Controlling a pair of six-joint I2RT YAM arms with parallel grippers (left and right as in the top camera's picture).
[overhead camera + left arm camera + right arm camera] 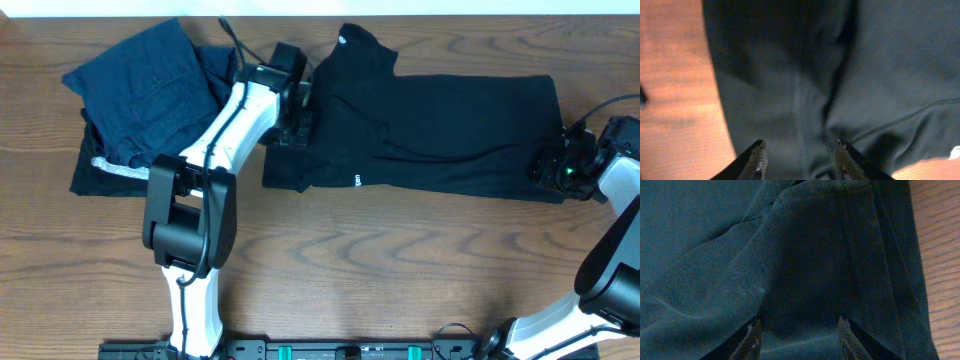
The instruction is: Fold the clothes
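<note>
Overhead, the table [400, 270] shows open wood across the lower frame. The black top [450, 130] lies across the upper middle, long axis left to right, a sleeve toward the top edge at its left end; navy garments [140, 90] crowd its left. The left gripper [800, 152] and right gripper [799, 327], at its two ends, hold their jaws apart, grasping nothing. Its white print [355, 180] is probably a logo, unreadable.

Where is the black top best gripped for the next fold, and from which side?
Probably at its short ends: the black top lies flat as a long band. The left pincer should come from the left edge, the right pincer from the right edge; both edges lie free.
</note>
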